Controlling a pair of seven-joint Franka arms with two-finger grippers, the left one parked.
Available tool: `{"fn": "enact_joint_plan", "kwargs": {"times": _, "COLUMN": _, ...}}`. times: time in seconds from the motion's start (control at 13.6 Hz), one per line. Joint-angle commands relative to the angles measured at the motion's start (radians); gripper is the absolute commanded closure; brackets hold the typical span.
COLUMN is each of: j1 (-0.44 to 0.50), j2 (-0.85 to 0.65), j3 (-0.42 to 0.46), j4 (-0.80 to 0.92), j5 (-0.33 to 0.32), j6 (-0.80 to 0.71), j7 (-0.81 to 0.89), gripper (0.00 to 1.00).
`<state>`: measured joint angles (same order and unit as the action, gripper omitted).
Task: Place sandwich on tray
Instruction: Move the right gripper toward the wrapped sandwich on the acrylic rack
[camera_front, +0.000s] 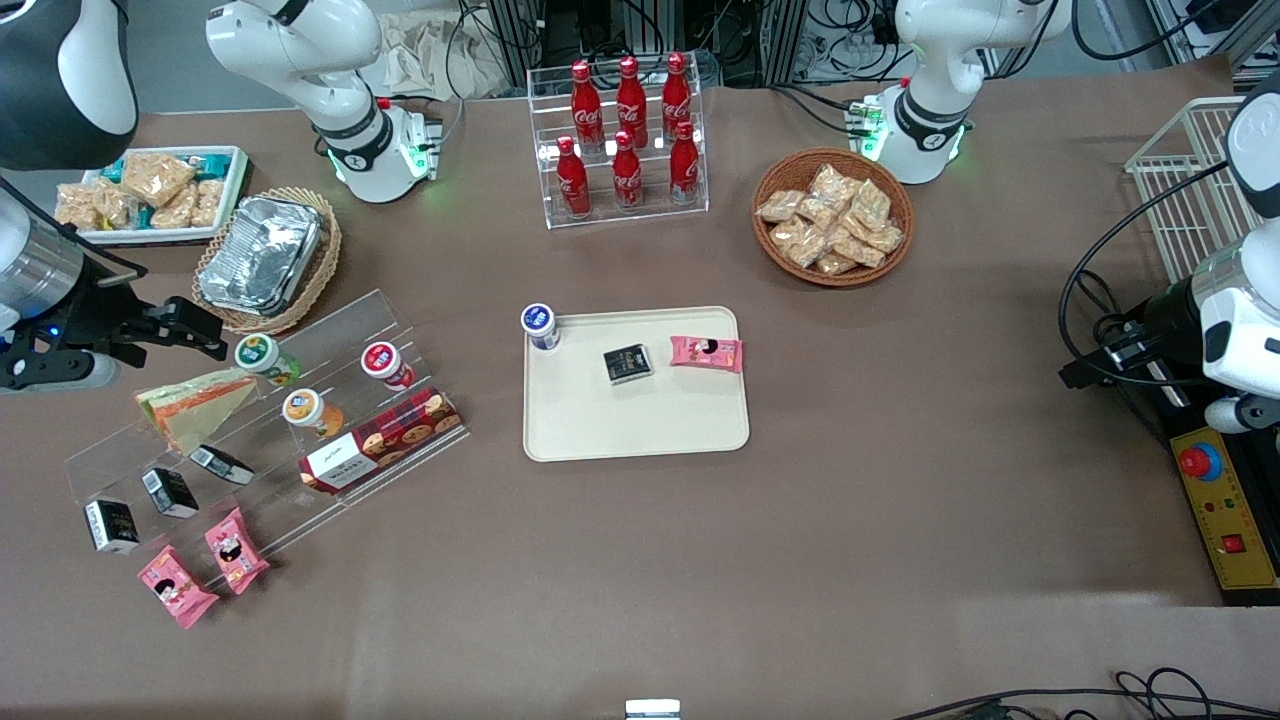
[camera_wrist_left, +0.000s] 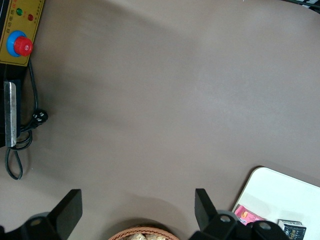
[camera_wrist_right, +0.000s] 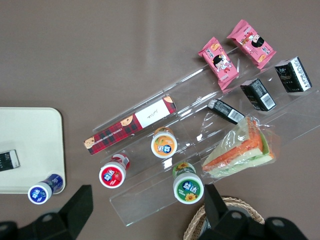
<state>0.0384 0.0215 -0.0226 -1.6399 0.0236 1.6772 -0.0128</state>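
The sandwich (camera_front: 195, 405), a clear-wrapped wedge with orange and green filling, lies on the upper step of a clear acrylic shelf (camera_front: 330, 330) toward the working arm's end of the table. It also shows in the right wrist view (camera_wrist_right: 240, 150). My right gripper (camera_front: 200, 330) hangs open and empty above the shelf's upper edge, a little farther from the front camera than the sandwich, apart from it; its black fingers stand wide apart in the right wrist view (camera_wrist_right: 147, 200). The cream tray (camera_front: 640, 420) lies mid-table and also shows in the right wrist view (camera_wrist_right: 30, 145).
The tray holds a blue-capped bottle (camera_front: 540, 325), a black packet (camera_front: 628, 363) and a pink packet (camera_front: 706, 352). The shelf carries capped bottles, a biscuit box (camera_front: 385, 440), black boxes and pink packets. A wicker basket of foil containers (camera_front: 265, 255) stands beside the gripper.
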Motion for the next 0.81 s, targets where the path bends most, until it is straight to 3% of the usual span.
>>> {"fn": "enact_joint_plan", "kwargs": {"times": 0.0, "j1": -0.009, "j2": 0.005, "j3": 0.004, "j4": 0.015, "j5": -0.008, "j6": 0.004, "j7": -0.010, "gripper": 0.01}}
{"fn": "enact_joint_plan", "kwargs": {"times": 0.15, "j1": -0.008, "j2": 0.005, "j3": 0.004, "j4": 0.015, "j5": -0.042, "j6": 0.010, "j7": -0.007, "gripper": 0.01}}
{"fn": "enact_joint_plan", "kwargs": {"times": 0.29, "j1": 0.001, "j2": 0.006, "j3": 0.009, "j4": 0.014, "j5": -0.138, "j6": 0.036, "j7": -0.001, "gripper": 0.01}}
{"fn": "enact_joint_plan", "kwargs": {"times": 0.51, "j1": -0.009, "j2": 0.008, "j3": 0.006, "j4": 0.003, "j5": -0.139, "j6": 0.036, "j7": 0.057, "gripper": 0.01}}
{"fn": "enact_joint_plan", "kwargs": {"times": 0.74, "j1": -0.012, "j2": 0.026, "j3": 0.001, "j4": 0.002, "j5": -0.136, "j6": 0.024, "j7": 0.302, "gripper": 0.01}}
